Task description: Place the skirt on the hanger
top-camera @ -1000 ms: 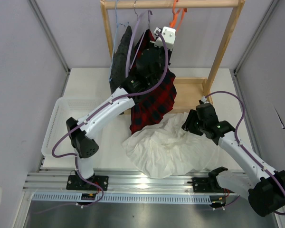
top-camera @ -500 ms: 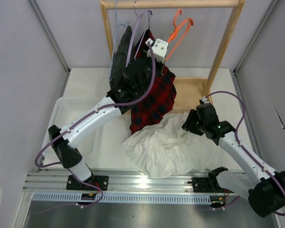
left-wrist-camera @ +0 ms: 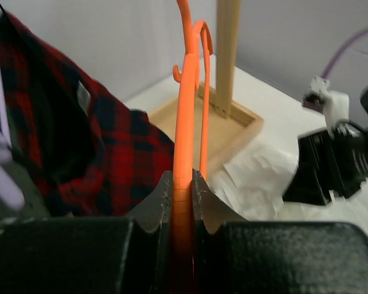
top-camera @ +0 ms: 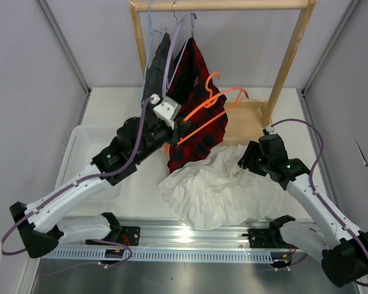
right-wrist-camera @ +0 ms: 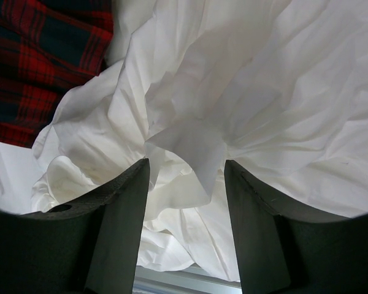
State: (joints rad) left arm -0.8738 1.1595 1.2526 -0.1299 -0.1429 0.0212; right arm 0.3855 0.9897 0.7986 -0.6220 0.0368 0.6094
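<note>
The orange hanger (top-camera: pixel 203 109) is off the rail and hangs in the air in front of the plaid garment, hook pointing up and to the rear. My left gripper (top-camera: pixel 175 130) is shut on one of its shoulders; in the left wrist view the hanger (left-wrist-camera: pixel 185 110) runs straight up from between the jaws of the left gripper (left-wrist-camera: pixel 182 187). The white skirt (top-camera: pixel 214 187) lies crumpled on the table. My right gripper (top-camera: pixel 248 161) rests at its upper right edge, open. In the right wrist view a loose fold of the skirt (right-wrist-camera: pixel 264 92) sits between the spread jaws of the right gripper (right-wrist-camera: pixel 187 177).
A wooden rack (top-camera: pixel 288 61) stands at the back with the red-and-black plaid garment (top-camera: pixel 199 138), a dark grey garment (top-camera: pixel 156 67), a lavender hanger (top-camera: pixel 175 37) and a light-blue hanger (top-camera: pixel 149 24). A white basket (top-camera: pixel 80 147) sits at the left under my left arm.
My left arm drew back and down toward the near left, taking the orange hanger off the rail. The right gripper's jaws widened slightly over the skirt.
</note>
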